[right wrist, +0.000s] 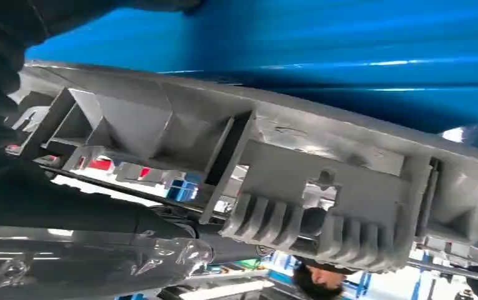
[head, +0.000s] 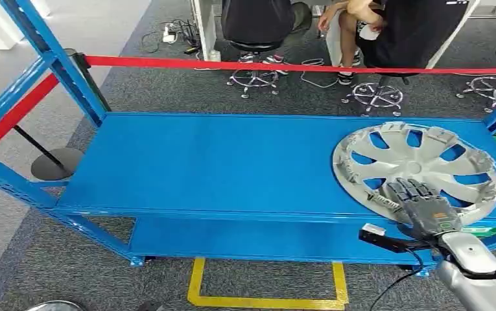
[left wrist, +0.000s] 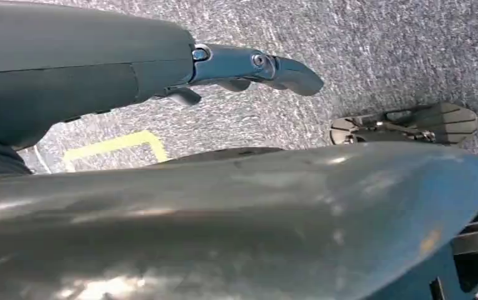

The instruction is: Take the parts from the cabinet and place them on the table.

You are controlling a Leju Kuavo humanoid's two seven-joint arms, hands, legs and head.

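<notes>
The blue table (head: pixel 219 168) carries a silver hubcap (head: pixel 420 165) lying flat at its right end, near the front edge, so the placing looks all but done. The right hand (head: pixel 423 204) grasps the hubcap's near rim, fingers lying over it, and letting go is what remains. The left hand (left wrist: pixel 248 65) hangs over the floor, fingers apart, holding nothing.

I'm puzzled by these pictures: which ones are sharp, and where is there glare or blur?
Head view: evenly lit and sharp, hubcap clear on the shelf. Left wrist view: left hand soft, blurred shiny body part in front. Right wrist view: the hubcap's rim is close, bright streaks on the blue.
</notes>
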